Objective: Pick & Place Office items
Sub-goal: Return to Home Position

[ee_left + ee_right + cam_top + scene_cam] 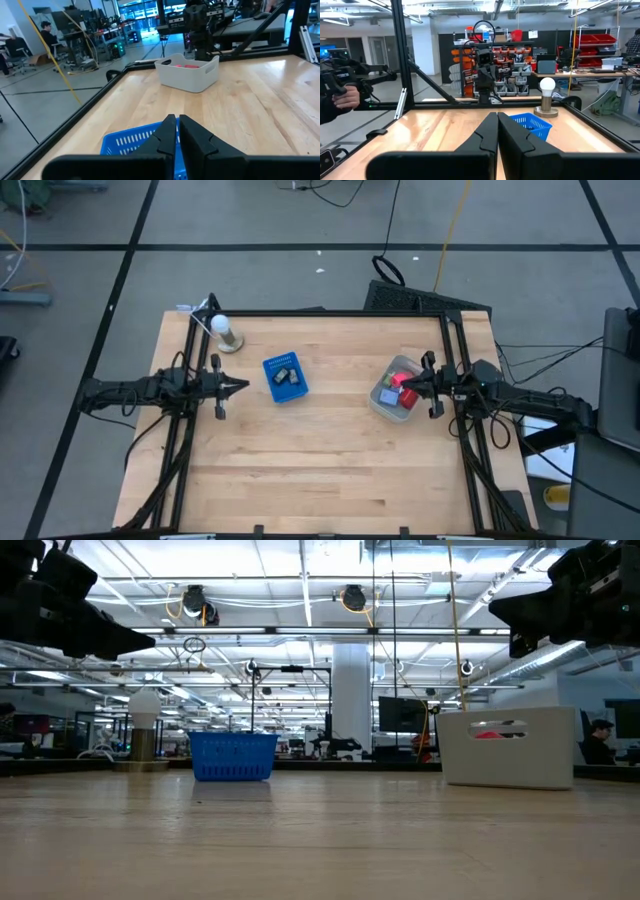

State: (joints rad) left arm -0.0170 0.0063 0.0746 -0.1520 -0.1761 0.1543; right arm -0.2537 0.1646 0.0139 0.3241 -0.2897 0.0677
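Note:
A blue basket (284, 377) stands on the wooden table left of centre, with small dark bits inside; it also shows in the low view (233, 756). A grey bin (396, 389) stands at the right and holds red, blue and pink office items (403, 383). My left gripper (243, 387) hovers shut just left of the blue basket (131, 141), above the table. My right gripper (406, 386) hovers shut over the grey bin's right side. Both grippers are empty.
A white bulb on a round brass base (224, 332) stands at the table's far left. Black frame rails (455, 370) run along the left and right sides. In the right wrist view a person's hand (346, 96) shows beyond the table.

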